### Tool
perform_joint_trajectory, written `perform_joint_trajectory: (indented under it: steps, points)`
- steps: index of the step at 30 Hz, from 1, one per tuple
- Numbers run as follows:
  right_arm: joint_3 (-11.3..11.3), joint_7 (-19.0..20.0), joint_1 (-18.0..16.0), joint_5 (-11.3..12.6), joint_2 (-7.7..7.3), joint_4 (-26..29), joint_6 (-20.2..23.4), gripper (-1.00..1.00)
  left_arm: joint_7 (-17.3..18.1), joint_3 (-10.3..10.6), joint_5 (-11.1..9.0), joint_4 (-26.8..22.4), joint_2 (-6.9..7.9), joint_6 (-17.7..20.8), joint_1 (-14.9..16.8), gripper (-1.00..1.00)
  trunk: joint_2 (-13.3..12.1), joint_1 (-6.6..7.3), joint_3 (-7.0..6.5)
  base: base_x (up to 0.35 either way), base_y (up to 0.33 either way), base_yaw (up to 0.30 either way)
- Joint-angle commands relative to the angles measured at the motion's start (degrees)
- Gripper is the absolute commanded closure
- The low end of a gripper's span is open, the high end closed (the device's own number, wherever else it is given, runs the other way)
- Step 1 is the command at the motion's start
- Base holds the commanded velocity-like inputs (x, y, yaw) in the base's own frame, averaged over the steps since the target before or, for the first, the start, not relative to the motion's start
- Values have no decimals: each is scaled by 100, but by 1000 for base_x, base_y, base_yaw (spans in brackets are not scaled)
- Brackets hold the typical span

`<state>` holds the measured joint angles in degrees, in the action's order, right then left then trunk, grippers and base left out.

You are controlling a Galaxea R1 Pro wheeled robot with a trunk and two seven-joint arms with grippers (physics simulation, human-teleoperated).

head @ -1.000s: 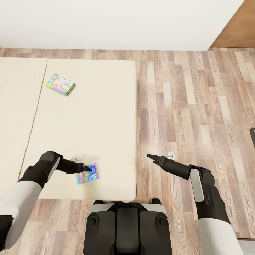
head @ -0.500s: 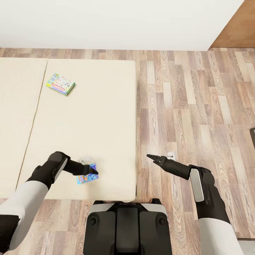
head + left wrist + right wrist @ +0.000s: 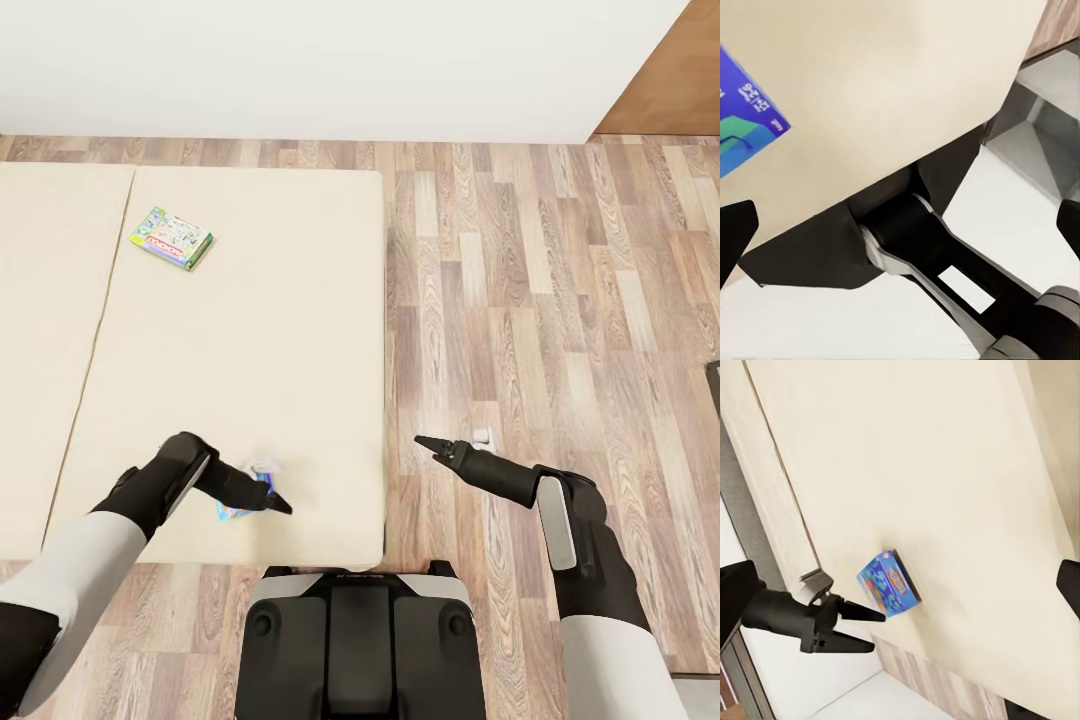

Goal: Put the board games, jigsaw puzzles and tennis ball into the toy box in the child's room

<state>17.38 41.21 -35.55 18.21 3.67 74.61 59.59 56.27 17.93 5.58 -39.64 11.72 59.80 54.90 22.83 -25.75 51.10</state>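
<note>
Early stage: both board games are lying on the bed, blue one and green-edged one; nothing's being held. Left gripper is hovering by the blue box w/ jaws open; right gripper is idling over the floor, jaws also open.

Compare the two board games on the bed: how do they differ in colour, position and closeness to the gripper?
The blue board game lies near the beige bed's front edge; the pale green-edged board game lies much farther back. The left gripper sits right over the blue one and partly covers it; the green-edged one has nothing near it. Both are flat colourful boxes resting on the mattress.
</note>
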Motion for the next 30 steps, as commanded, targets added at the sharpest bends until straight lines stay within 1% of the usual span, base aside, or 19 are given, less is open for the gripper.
perform_joint_trajectory:
  steps: [1,5,10,23,30]
  points:
    - [17,45,-4,-37,6,2,26,-100,57,11,59,-7,3,14,3,-100,9,-3,6,0,0,0]
    - [19,45,-4,-37,4,1,26,-100,100,96,58,-5,7,14,0,-100,9,-3,6,0,0,0]
    - [20,45,-4,-37,3,2,26,-100,120,138,57,2,30,14,-4,-100,9,-3,6,0,0,0]
    - [20,45,-4,-37,10,9,18,-100,123,128,57,82,69,4,-6,-100,9,-3,6,0,0,0]
    - [20,45,-4,-25,7,9,18,-100,92,113,66,290,93,-33,-6,-100,9,-3,6,0,0,0]
